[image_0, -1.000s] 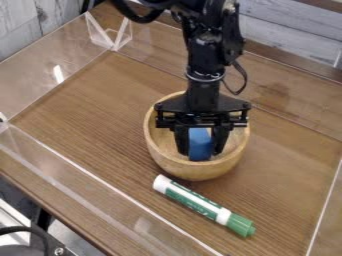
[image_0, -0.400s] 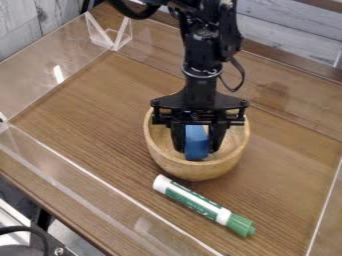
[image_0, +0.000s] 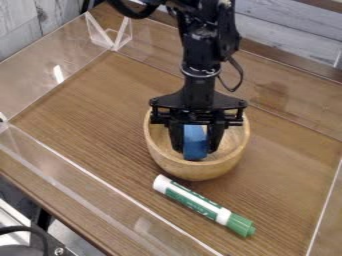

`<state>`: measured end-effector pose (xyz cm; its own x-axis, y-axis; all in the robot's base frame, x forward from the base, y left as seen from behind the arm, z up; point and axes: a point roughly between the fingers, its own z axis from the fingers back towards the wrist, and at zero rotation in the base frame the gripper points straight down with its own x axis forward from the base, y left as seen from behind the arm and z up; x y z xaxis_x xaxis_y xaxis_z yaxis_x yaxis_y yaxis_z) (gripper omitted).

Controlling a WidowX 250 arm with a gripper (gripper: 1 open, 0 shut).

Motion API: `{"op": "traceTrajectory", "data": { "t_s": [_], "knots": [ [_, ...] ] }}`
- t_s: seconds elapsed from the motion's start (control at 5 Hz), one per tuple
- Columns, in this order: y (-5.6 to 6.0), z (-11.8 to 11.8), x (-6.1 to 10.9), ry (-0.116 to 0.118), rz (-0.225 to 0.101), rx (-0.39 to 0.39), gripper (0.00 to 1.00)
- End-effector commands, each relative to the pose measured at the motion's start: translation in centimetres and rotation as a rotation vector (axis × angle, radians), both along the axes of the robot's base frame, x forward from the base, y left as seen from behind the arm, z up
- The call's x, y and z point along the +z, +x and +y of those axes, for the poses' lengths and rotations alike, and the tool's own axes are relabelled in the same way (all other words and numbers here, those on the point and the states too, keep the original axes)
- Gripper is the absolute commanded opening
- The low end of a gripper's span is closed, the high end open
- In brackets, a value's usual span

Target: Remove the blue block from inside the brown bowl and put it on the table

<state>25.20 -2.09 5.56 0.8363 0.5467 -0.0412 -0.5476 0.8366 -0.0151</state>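
Note:
The brown bowl point(image_0: 195, 157) sits on the table point(image_0: 94, 110), a little front of centre. Straight above it hangs my gripper point(image_0: 195, 132), its black fingers shut on the blue block point(image_0: 195, 141). The block stands upright between the fingers, with its lower end still down inside the bowl's rim. Whether that end touches the bowl's bottom is hidden by the near wall. The black arm rises from the gripper toward the top of the view.
A white-and-green marker point(image_0: 203, 205) lies on the table just in front of the bowl, angled toward the front right. Clear acrylic walls point(image_0: 34, 62) ring the tabletop, and a clear triangular stand point(image_0: 110, 36) sits at the back left.
The gripper and the blue block have risen slightly inside the bowl. The bowl and the marker have stayed put.

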Motion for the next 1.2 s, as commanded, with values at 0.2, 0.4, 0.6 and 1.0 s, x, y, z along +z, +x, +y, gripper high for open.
{"op": "traceTrajectory", "data": {
  "t_s": [0.2,0.4,0.6,1.0],
  "knots": [
    [1.15,0.21,2.16,-0.010,-0.079,-0.009,0.00],
    [1.19,0.22,2.25,-0.013,-0.080,-0.018,0.00],
    [1.24,0.24,2.34,-0.017,-0.081,-0.026,0.00],
    [1.38,0.19,2.45,-0.020,-0.086,-0.044,0.00]
  ]
}}
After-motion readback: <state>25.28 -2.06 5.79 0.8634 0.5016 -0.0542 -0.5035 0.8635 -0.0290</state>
